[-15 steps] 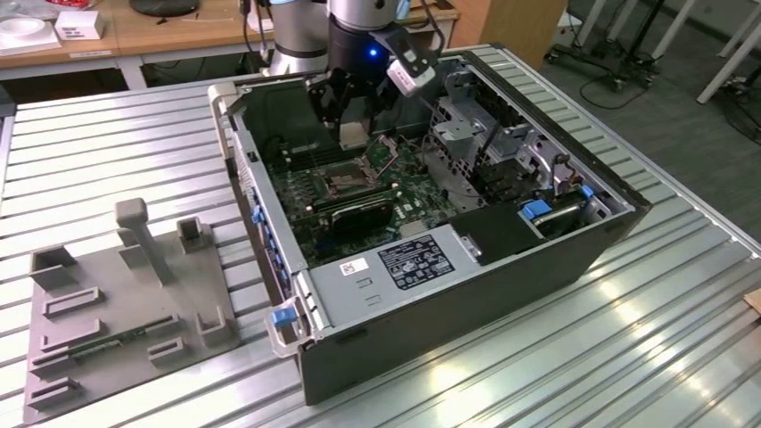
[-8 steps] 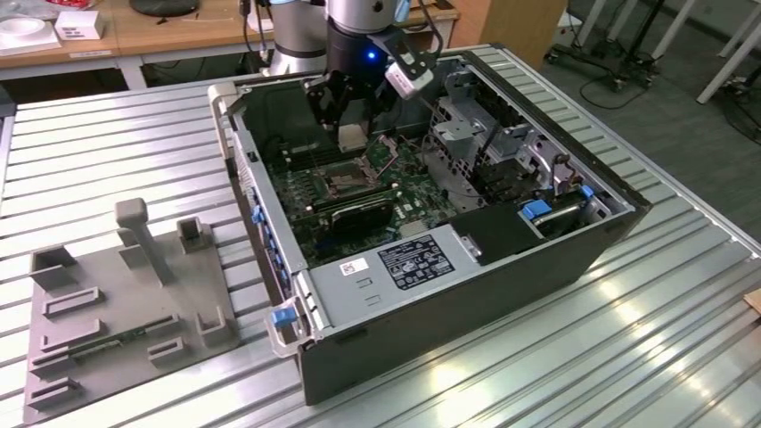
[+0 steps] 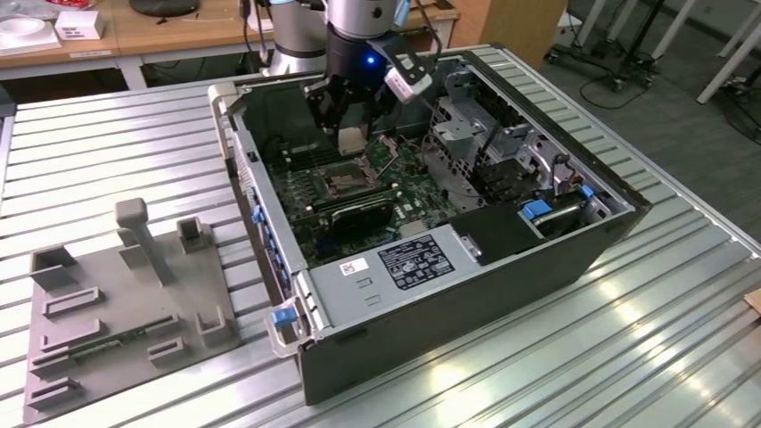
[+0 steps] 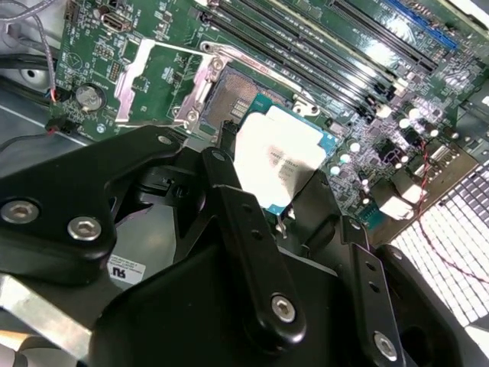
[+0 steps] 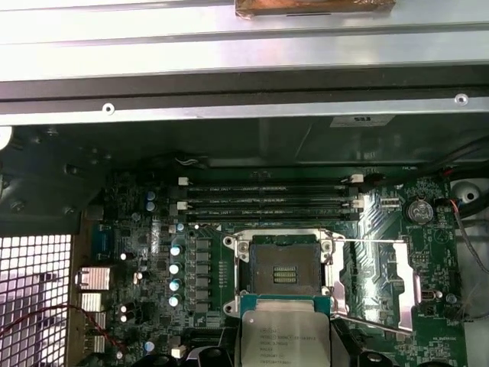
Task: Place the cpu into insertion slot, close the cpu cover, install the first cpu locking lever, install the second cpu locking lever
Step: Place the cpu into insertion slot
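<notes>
My gripper [image 3: 347, 134] hangs inside the open computer case [image 3: 594, 241], shut on the cpu [image 3: 351, 140], a pale silvery square chip. In the second wrist view the black fingers [image 4: 221, 183] hold the cpu [image 4: 283, 153] by its edges, just off the insertion slot [image 4: 228, 95]. In the first wrist view the cpu [image 5: 284, 336] hovers beside the bare dark insertion slot [image 5: 284, 267] and does not sit in it. The cpu cover [image 5: 382, 284] is swung open and lies off to one side of the slot. That cover [image 4: 147, 76] also appears in the second wrist view.
Long memory slots [image 5: 267, 200] run along one side of the socket. A metal drive cage [image 3: 500, 152] and a shroud with a label [image 3: 405, 263] fill the case's other end. A grey fixture plate [image 3: 119, 294] lies on the slatted table at the exterior view's left.
</notes>
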You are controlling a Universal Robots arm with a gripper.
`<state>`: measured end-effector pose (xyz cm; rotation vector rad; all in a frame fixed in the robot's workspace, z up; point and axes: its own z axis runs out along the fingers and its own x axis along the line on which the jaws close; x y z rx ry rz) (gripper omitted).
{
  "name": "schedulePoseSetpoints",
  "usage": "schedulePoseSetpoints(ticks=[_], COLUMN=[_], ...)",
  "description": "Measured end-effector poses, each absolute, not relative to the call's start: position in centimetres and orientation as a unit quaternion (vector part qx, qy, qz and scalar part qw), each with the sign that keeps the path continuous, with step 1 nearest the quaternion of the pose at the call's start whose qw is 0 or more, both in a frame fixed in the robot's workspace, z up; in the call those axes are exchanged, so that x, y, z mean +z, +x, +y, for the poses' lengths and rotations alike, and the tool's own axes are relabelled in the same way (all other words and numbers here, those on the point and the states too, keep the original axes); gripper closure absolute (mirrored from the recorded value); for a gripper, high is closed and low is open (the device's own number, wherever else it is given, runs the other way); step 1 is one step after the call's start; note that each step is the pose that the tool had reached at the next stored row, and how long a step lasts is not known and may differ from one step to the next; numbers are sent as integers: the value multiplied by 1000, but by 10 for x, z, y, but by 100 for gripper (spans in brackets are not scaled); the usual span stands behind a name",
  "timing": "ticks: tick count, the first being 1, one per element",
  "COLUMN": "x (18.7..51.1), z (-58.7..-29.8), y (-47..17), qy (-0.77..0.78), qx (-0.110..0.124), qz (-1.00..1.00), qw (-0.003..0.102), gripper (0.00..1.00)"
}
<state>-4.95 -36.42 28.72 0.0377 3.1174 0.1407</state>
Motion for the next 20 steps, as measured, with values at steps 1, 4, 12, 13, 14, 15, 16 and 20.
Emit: schedulePoseSetpoints(ticks=[1,4,12,13,14,15,16,20], x=[286,286,286,286,286,286,286,282], z=[-364,-364,-364,-364,-364,-364,-364,-364], y=[-50,-50,-50,-50,-50,-50,-50,-50], qy=[12,12,12,12,12,12,12,12], qx=[45,45,45,45,45,45,45,45], qz=[999,999,999,999,999,999,999,999], qw=[11,11,11,11,11,11,11,11], gripper=[46,46,46,46,46,46,46,46])
